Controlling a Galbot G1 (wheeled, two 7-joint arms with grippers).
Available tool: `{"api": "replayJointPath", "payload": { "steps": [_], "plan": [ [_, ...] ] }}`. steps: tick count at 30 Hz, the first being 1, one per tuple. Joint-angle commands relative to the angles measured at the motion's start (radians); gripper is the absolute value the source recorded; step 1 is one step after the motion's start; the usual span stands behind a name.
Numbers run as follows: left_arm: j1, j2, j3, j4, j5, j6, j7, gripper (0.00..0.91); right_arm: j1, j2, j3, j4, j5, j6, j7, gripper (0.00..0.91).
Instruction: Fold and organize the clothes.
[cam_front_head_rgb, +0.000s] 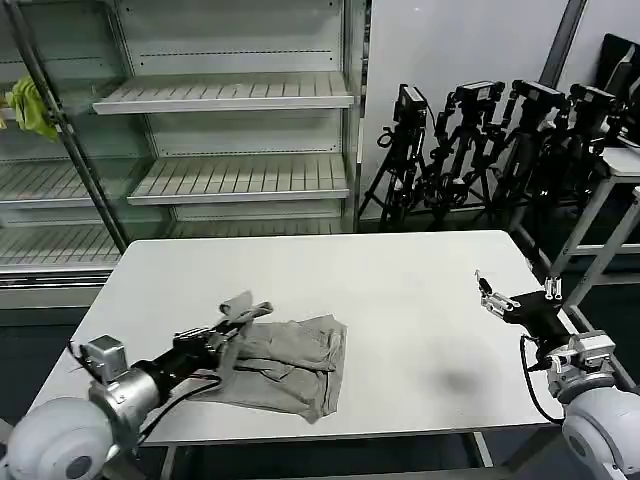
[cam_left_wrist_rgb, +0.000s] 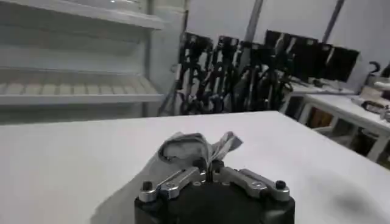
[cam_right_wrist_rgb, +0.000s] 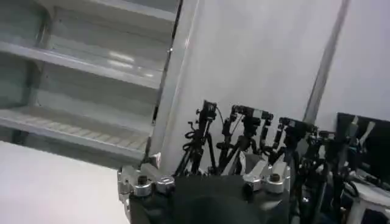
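Left hand (cam_front_head_rgb: 232, 335) pinches a lifted fold of the shirt (cam_front_head_rgb: 290, 365) near the worktop (cam_front_head_rgb: 400, 300) front-left edge. Right hand (cam_front_head_rgb: 487, 293) hovers wide open by the right edge.

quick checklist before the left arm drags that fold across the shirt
1. Left tool shut on fabric: ok; the left wrist view shows cloth bunched between its fingers.
2. Grey shirt fully on the table: ok, though its lower hem lies close to the near edge.
3. Shirt lying flat: not ok; it is rumpled, with a raised fold at the left tool.
4. Table beyond the shirt free for the pull: ok, bare white surface toward the right.
5. Right tool out of the way: ok, held over the table's right edge, far from the shirt.
6. Right tool empty: ok, fingers apart with nothing between.
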Motion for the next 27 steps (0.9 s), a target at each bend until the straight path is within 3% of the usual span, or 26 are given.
{"api": "replayJointPath", "payload": {
  "steps": [1,20,21,22,23,27],
  "plan": [
    [-0.189,-0.098,0.254,0.062,0.056,-0.001,0.006,0.050,-0.033,-0.001,0.010,0.011,-0.006,-0.004,0.004,0.907],
    [-0.152,-0.124,0.351,0.045,0.175,-0.002,0.021,0.050,-0.039,0.008,0.003,0.016,-0.019,-0.004,0.002,0.907],
    [-0.153,-0.125,0.353,0.046,0.176,-0.002,0.020,0.081,-0.039,0.010,0.002,0.016,-0.019,-0.004,0.002,0.907],
    [-0.154,-0.127,0.355,0.048,0.180,-0.003,0.021,0.574,-0.039,0.012,0.001,0.017,-0.021,-0.003,0.002,0.907],
    [-0.157,-0.132,0.356,0.051,0.181,-0.003,0.023,0.907,-0.039,0.015,-0.001,0.018,-0.022,-0.003,0.002,0.907],
    [-0.183,-0.143,0.360,0.080,0.188,-0.004,0.022,0.907,-0.043,0.023,-0.006,0.019,-0.030,-0.003,0.001,0.907]
  ]
}}
